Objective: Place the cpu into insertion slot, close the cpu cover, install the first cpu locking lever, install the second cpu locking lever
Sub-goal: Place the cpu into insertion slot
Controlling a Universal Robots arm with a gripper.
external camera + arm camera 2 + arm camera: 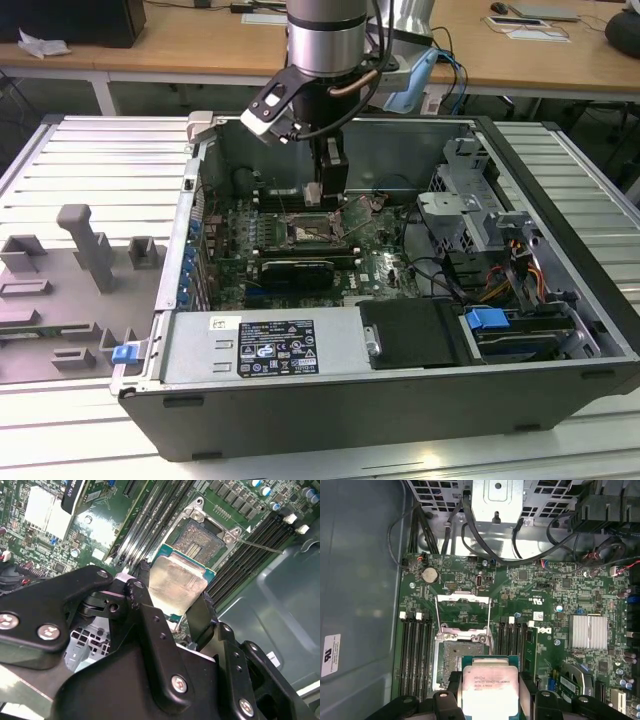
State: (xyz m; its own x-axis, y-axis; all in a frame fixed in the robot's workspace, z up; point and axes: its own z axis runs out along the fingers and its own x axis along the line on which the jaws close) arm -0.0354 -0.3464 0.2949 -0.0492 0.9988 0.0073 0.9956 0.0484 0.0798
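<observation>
Obs.: the cpu [487, 687] is clamped by two opposite edges, pale lid facing the camera in both wrist views. The gripper [172, 597] is closed to the chip's width, one black finger [145, 605] against each side. The chip hangs above the motherboard [555, 587], not seated, with the insertion slot [202, 537] just beside it and its pin field partly uncovered. The cpu cover [463, 598] looks swung open on the slot's far side, so the slot is free. Judgement: placement is in hand; it wants the chip level, its corners squared to the slot frame, then a straight descent with no sliding over the pins. The memory slots [415, 650] flank the slot closely, leaving the fingers little room. Exterior view, dial centred on the open computer case [400, 410]: slot toward 10 o'clock, power supply [260, 345] at 8, drive cage [470, 205] at 2. The case lies on a slatted metal table [570, 160]; grey fixtures [90, 255] at 9, a wooden desk [200, 45] at 12.
</observation>
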